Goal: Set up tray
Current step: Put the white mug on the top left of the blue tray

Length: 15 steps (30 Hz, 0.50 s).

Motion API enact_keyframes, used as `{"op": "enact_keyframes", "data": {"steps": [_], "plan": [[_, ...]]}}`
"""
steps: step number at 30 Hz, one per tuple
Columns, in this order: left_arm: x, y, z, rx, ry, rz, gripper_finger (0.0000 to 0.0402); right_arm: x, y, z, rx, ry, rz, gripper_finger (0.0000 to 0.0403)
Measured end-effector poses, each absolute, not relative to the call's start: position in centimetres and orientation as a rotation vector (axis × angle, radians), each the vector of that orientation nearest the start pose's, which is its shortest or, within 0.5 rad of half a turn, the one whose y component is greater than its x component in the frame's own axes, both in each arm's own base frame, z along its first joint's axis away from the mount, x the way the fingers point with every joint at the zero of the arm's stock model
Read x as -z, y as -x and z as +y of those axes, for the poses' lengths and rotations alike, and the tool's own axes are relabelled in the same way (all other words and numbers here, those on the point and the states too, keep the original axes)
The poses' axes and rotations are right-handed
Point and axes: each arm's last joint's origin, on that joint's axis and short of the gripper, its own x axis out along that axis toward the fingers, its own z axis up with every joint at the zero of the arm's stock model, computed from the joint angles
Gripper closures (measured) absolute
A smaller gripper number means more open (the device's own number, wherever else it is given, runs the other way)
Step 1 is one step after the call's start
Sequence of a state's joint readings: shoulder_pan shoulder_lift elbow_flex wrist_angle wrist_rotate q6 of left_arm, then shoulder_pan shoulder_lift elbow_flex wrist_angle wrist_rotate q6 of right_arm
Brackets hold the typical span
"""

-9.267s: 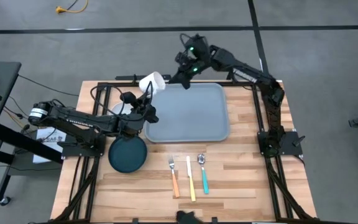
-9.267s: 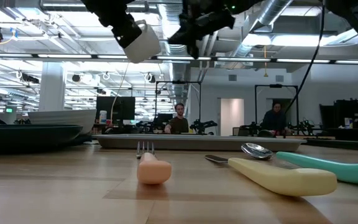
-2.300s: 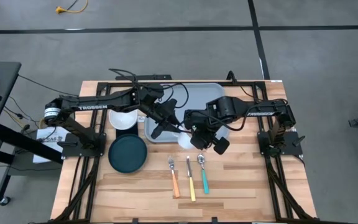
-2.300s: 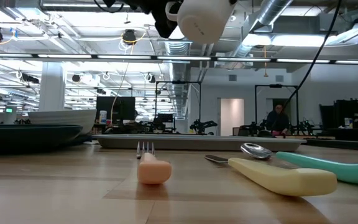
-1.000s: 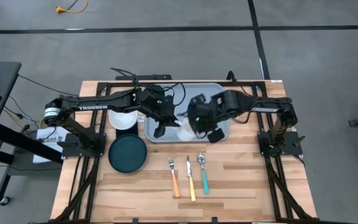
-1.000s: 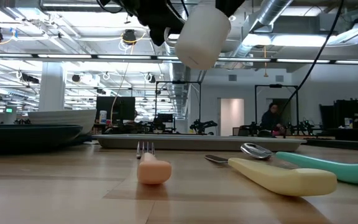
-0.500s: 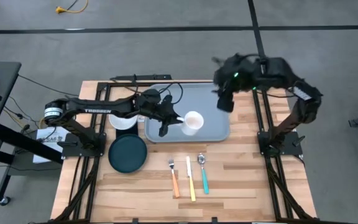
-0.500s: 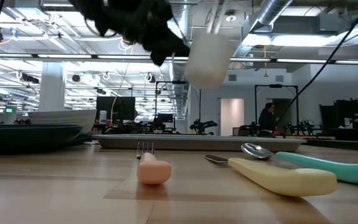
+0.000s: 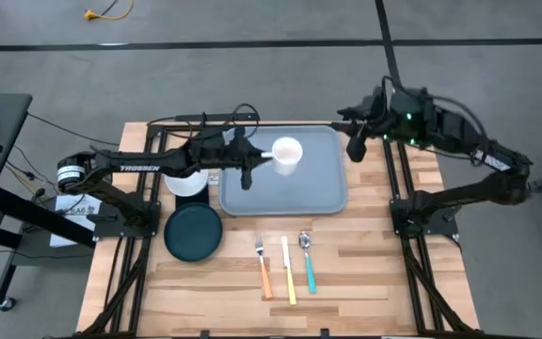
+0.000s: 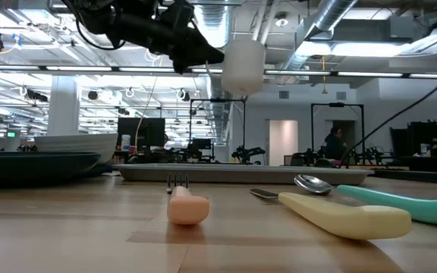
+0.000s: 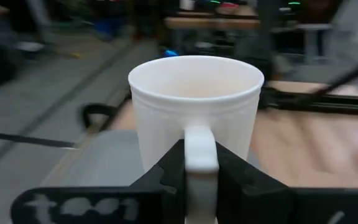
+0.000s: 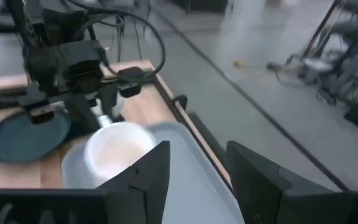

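Holding a white mug (image 9: 287, 153) in the air over the tray (image 9: 318, 179).

My left jaws (image 11: 199, 167) are clamped on the mug's handle, cup upright above the tray's far end; the tray lies flat at the tabletop's (image 9: 365, 264) far edge, mid-width. My right jaws (image 12: 194, 168) stand apart, empty, off the tray's far right corner. Plate (image 9: 194, 233), fork (image 9: 263, 267), knife (image 9: 289, 273) and spoon (image 9: 308, 263) lie nearer the front edge.

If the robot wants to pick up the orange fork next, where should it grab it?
Probably by the thick orange handle of the fork, coming straight down from above. It lies flat on the wooden table with its tines toward the tray. The yellow knife lies close beside it, so the fingers should close across the handle where the gap looks widest.
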<state>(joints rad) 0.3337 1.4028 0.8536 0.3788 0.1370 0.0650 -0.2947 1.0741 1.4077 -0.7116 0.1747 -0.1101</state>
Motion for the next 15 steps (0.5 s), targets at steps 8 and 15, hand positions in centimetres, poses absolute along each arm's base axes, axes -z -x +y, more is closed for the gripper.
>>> {"op": "enact_keyframes", "data": {"steps": [8, 15], "plan": [[-27.9, -28.9, 11.8, -0.499, -0.071, 0.066, 0.0363, -36.2, -17.0, -6.4, 0.496, 0.095, 0.222, 0.025], [-25.6, -27.7, 13.5, -0.668, -0.03, 0.128, 0.0375, -30.7, -16.4, -6.4, 0.513, 0.049, 0.215, 0.0254]]}}
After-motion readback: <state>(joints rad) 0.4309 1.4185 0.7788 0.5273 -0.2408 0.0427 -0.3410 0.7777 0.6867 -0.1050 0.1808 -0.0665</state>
